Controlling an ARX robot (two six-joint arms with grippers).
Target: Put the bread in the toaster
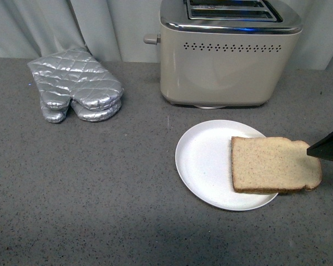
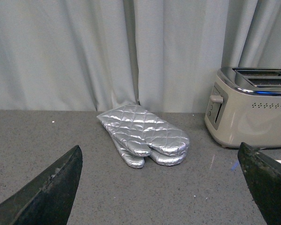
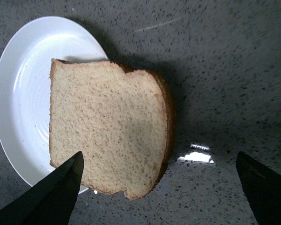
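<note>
The bread (image 1: pixel 272 164) is a light-brown slice lying flat on a round white plate (image 1: pixel 202 160), its rounded end hanging over the plate's right rim. It also shows in the right wrist view (image 3: pixel 105 126). The beige toaster (image 1: pixel 225 61) with a chrome top stands behind the plate; its side lever (image 1: pixel 151 39) points left. It also shows in the left wrist view (image 2: pixel 250 110). My right gripper (image 3: pixel 161 197) is open and empty above the bread's rounded end; one dark finger (image 1: pixel 328 147) shows at the front view's right edge. My left gripper (image 2: pixel 164 192) is open and empty over the counter, away from the bread.
Silver quilted oven mitts (image 1: pixel 75 84) lie on the grey speckled counter at the back left, also in the left wrist view (image 2: pixel 143 133). A pale curtain (image 2: pixel 131 47) hangs behind the counter.
</note>
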